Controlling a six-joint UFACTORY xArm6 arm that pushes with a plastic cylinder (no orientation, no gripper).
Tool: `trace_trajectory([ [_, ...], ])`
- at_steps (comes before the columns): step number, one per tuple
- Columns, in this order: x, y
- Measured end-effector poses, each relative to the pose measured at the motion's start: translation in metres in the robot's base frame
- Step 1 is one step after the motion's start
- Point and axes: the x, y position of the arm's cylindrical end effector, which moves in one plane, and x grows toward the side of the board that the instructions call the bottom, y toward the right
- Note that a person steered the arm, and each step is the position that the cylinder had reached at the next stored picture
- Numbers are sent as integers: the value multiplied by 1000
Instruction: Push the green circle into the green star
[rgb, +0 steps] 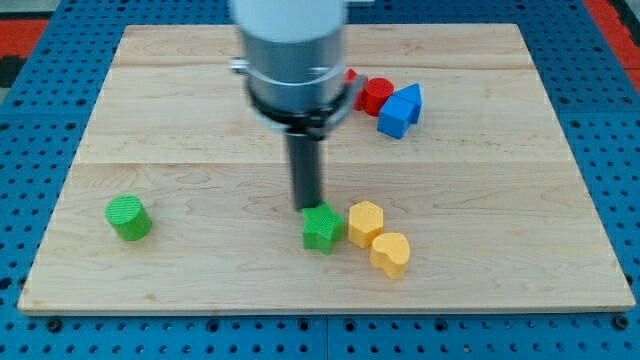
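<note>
Nearest you, the wooden board (560, 250) carries the green star (322, 228) at bottom centre, my tip (307, 207) touching its top edge. You'll find the green circle (128, 217) well apart toward the view's left. My rod has no gripper, so it holds nothing.

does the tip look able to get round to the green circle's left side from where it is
Probably yes. My tip sits just above the green star, and the board between it and the green circle holds no blocks, nor does the strip left of the circle.
</note>
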Motion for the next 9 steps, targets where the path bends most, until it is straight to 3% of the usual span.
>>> trace_trajectory([
  [1,-2,-50],
  [2,-34,-150],
  [3,-35,-245],
  [4,-12,-261],
  [5,-3,-189],
  [6,17,-166],
  [7,25,-219],
  [8,43,-199],
  [9,46,-137],
])
